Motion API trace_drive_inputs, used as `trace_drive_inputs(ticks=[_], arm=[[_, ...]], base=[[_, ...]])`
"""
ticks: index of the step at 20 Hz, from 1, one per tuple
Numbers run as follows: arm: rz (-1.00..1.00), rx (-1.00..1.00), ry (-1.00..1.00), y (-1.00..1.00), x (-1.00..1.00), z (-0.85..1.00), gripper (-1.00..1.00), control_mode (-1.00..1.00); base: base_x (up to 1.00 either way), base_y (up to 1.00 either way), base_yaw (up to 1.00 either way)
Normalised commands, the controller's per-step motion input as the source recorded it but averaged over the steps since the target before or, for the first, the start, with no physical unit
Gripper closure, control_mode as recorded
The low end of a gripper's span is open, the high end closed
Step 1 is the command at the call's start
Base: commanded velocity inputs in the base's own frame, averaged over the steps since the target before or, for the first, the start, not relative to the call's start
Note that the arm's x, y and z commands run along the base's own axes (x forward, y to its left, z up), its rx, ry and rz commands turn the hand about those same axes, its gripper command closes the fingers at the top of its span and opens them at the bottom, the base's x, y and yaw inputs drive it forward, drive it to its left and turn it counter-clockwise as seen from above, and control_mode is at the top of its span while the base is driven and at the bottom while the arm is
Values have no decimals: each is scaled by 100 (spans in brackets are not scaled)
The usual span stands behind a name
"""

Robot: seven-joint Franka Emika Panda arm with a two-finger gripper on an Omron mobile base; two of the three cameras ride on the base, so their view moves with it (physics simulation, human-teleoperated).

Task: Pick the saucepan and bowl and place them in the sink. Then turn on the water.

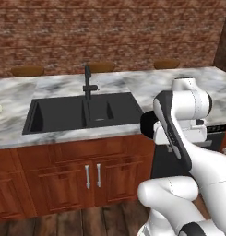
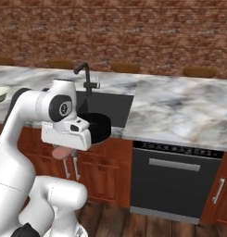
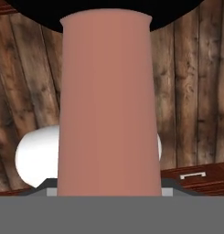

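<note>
A grey-veined marble counter point(image 1: 50, 90) is seen before a red brick wall point(image 1: 110, 32), above a dark plank floor point(image 3: 195, 91). The small round black saucepan point(image 2: 98, 127) is carried in front of the counter edge, its salmon-pink handle point(image 3: 109, 105) pinched in the hand point(image 2: 64, 147).

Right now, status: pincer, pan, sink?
Pincer shut on saucepan by its pink handle, held in front of the counter edge. Sink holds nothing, faucet dry. Bowl on counter far left.

marble counter point(image 2: 179, 111) | dishwasher point(image 2: 173, 180) beneath | brick wall point(image 1: 110, 32) behind
</note>
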Motion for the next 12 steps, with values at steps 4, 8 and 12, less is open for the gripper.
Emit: trace_drive_inputs(ticks=[4,8,12], arm=[[0,0,0,0,0,0,100,100],[0,0,0,0,0,0,100,100],[0,0,0,0,0,0,100,100]], base=[[33,36,-15],[46,31,-14],[55,1,-3]])
